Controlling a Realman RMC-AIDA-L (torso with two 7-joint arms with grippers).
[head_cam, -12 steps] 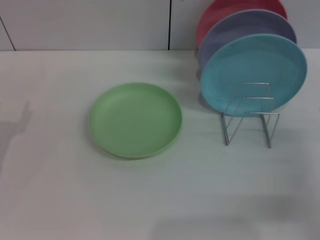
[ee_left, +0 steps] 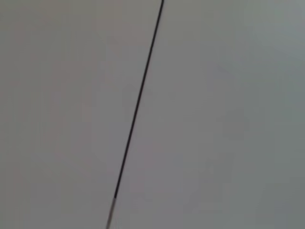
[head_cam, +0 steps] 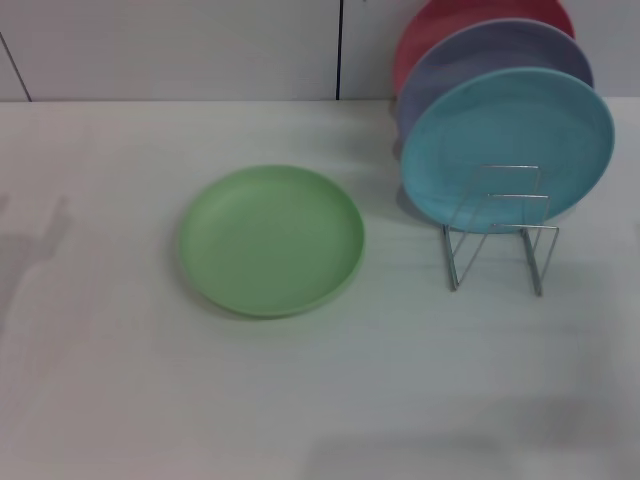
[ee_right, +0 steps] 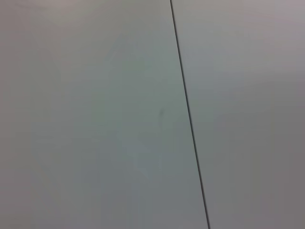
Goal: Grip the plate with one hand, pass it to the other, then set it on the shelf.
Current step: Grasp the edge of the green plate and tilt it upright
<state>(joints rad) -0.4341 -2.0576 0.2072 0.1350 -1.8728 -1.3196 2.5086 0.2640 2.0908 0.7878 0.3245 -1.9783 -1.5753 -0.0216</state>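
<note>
Here, the light green plate [head_cam: 271, 240] is seen lying flat, rim up, on the white worktop [head_cam: 120, 380], untouched and not yet lifted. Just beside it, toward the robot's right, the thin silver wire shelf [head_cam: 500, 232] is seen standing upright, its front loops bare. A turquoise-blue plate [head_cam: 508, 145] is held on edge in the shelf, with a lavender plate [head_cam: 480, 60] leaning behind it and a red plate [head_cam: 450, 20] at the very back, each partly covered by the one in front. A pale wall [head_cam: 170, 50] crossed by dark vertical seams is seen behind the worktop.

Neither set of jaws is shown in any view, so nothing can be placed relative to them, and whether they are apart or together cannot be told. In the left wrist view only a plain grey panel [ee_left: 228, 119] cut by a thin dark seam [ee_left: 138, 100] is shown; in the right wrist view a similar panel [ee_right: 86, 119] and seam [ee_right: 188, 109] are shown.
</note>
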